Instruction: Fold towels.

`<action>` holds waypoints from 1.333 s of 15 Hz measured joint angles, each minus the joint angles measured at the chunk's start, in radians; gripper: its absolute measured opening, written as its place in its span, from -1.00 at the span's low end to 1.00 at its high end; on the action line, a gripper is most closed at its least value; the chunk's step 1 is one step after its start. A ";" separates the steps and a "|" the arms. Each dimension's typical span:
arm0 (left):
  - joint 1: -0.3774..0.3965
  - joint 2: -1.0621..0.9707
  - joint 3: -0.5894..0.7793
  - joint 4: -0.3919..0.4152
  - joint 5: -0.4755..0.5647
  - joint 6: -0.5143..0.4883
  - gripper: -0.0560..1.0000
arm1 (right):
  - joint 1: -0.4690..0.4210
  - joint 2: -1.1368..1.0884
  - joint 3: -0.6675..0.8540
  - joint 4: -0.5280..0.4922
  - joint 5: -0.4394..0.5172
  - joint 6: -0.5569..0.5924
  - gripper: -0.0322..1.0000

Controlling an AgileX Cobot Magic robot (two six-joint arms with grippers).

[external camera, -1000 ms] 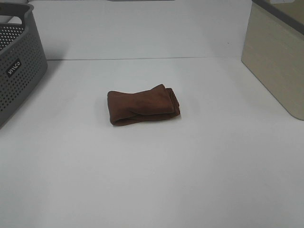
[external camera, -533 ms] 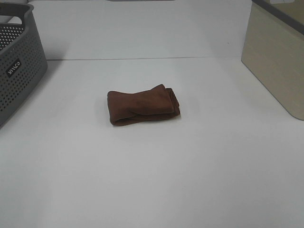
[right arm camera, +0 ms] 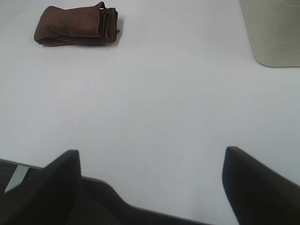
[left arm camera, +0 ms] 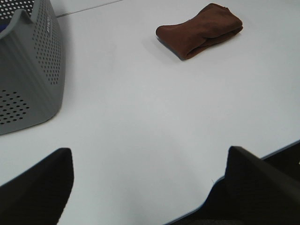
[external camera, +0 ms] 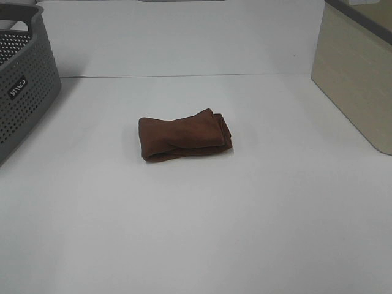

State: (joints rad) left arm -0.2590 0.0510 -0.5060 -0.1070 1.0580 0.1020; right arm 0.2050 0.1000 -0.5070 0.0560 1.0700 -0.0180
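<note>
The dark reddish-brown towel (external camera: 184, 135) lies folded into a compact bundle on the white table, near its middle. It also shows in the left wrist view (left arm camera: 200, 29) and in the right wrist view (right arm camera: 77, 25). No arm shows in the exterior high view. My left gripper (left arm camera: 150, 187) is open and empty, far back from the towel near the table's front edge. My right gripper (right arm camera: 150, 183) is open and empty too, over the front edge, well away from the towel.
A grey perforated basket (external camera: 21, 79) stands at the left of the table, also in the left wrist view (left arm camera: 28, 65). A beige bin (external camera: 358, 73) stands at the right, also in the right wrist view (right arm camera: 272, 30).
</note>
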 joint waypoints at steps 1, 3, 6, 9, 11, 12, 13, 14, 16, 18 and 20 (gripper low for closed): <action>0.086 0.000 0.000 0.000 0.000 0.000 0.68 | 0.000 0.000 0.000 0.000 0.000 0.000 0.57; 0.174 0.000 0.000 0.000 0.000 0.000 0.68 | -0.002 0.000 0.000 0.001 0.000 0.000 0.57; 0.275 0.000 0.000 0.000 0.000 0.000 0.68 | -0.120 0.000 0.000 0.002 0.000 0.000 0.57; 0.277 -0.027 0.000 0.000 -0.001 0.000 0.68 | -0.228 -0.018 0.000 0.002 0.000 0.000 0.57; 0.277 -0.054 0.000 -0.001 0.000 0.000 0.68 | -0.237 -0.068 0.000 0.003 -0.001 0.000 0.57; 0.277 -0.055 0.000 -0.001 0.000 0.000 0.68 | -0.237 -0.095 0.000 0.004 -0.001 0.000 0.57; 0.277 -0.055 0.000 -0.001 0.000 0.000 0.68 | -0.237 -0.106 0.000 0.007 -0.001 0.000 0.57; 0.277 -0.055 0.000 -0.001 0.000 0.000 0.68 | -0.237 -0.107 0.000 0.010 -0.001 0.000 0.57; 0.277 -0.055 0.000 -0.001 0.000 0.000 0.68 | -0.237 -0.107 0.000 0.010 -0.001 0.000 0.57; 0.277 -0.055 0.000 -0.001 0.000 0.000 0.68 | -0.237 -0.107 0.000 0.010 -0.001 0.000 0.57; 0.277 -0.055 0.000 -0.001 0.000 0.000 0.68 | -0.237 -0.107 0.000 0.010 -0.001 0.000 0.57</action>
State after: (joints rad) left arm 0.0180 -0.0040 -0.5060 -0.1080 1.0580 0.1020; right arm -0.0320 -0.0070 -0.5070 0.0660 1.0690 -0.0180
